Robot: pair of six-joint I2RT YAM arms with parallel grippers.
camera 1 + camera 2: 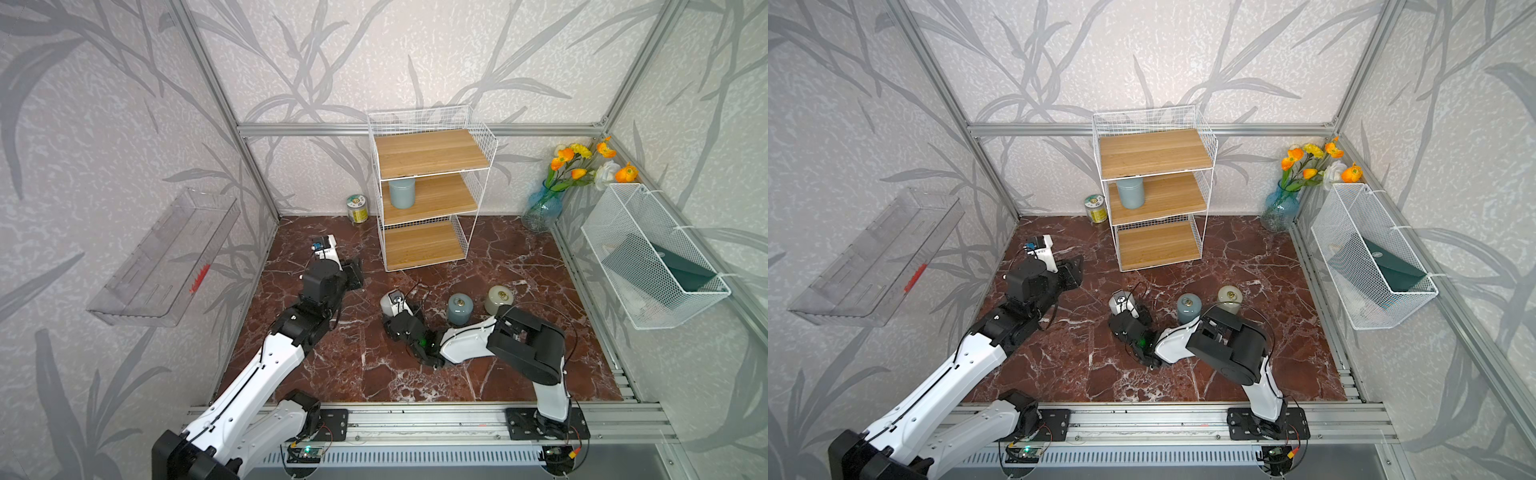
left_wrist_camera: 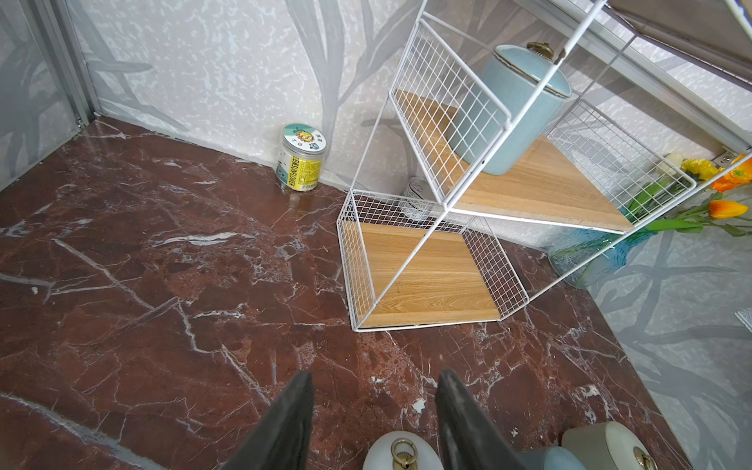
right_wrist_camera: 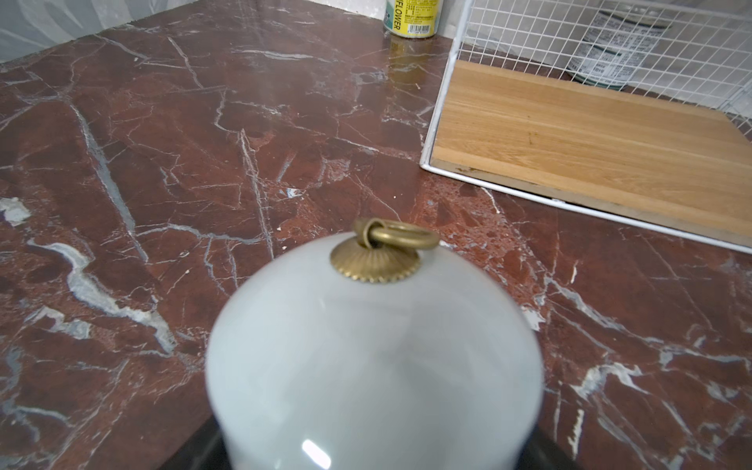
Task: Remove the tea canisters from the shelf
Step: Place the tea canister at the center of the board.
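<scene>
top views: high, facing back wall (image 1: 415,62), whole scene | wrists: low, close, both see shelf (image 2: 423,276)

1. Four canisters: blue canister (image 1: 402,192), second blue canister (image 1: 460,308), white canister (image 1: 390,305), beige canister (image 1: 498,300).
2. One shelf (image 1: 482,141).
3. Three boards in it: top board (image 1: 428,151), middle board (image 1: 444,199), bottom board (image 1: 422,245).
4. Two tins: printed tin (image 1: 356,209), grey tin (image 3: 614,49).
5. One vase (image 1: 540,212).
6. One basket (image 1: 615,232).
7. One tray (image 1: 166,257).
8. Two arms: left arm (image 1: 266,365), right arm (image 1: 469,340).
</scene>
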